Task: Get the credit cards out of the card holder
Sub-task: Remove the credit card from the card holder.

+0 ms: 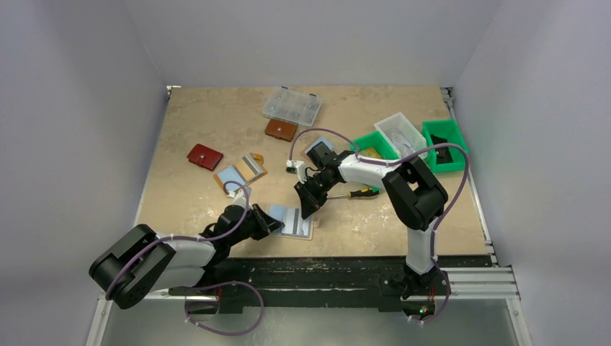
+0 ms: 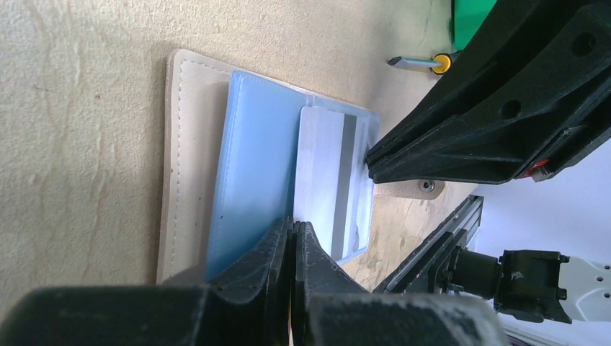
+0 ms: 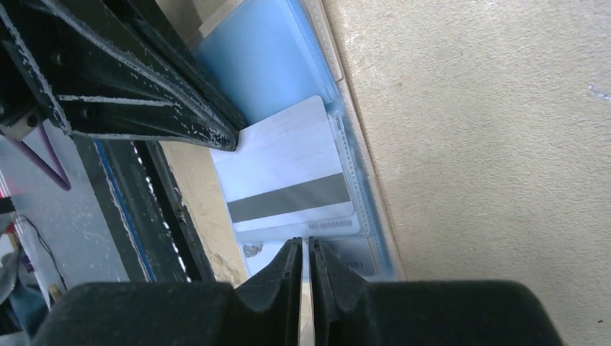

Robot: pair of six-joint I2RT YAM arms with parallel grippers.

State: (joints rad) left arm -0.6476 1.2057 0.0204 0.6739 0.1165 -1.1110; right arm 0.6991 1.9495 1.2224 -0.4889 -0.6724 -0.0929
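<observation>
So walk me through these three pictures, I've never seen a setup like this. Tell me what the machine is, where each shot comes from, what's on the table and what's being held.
These are two robot arms bolted at the near edge of a table. The wide picture looks down from above and behind them. The other two come from cameras on the wrists, so each shows its own black fingers up close.

In front of the arms lies the open card holder, pale blue inside, with a white card with a grey stripe in it. The left tool is pressed shut on the white card's edge. The right tool is nearly shut at the holder's edge.

Elsewhere: a red wallet, a brown wallet, another opened wallet, a screwdriver, a clear box and green bins.
</observation>
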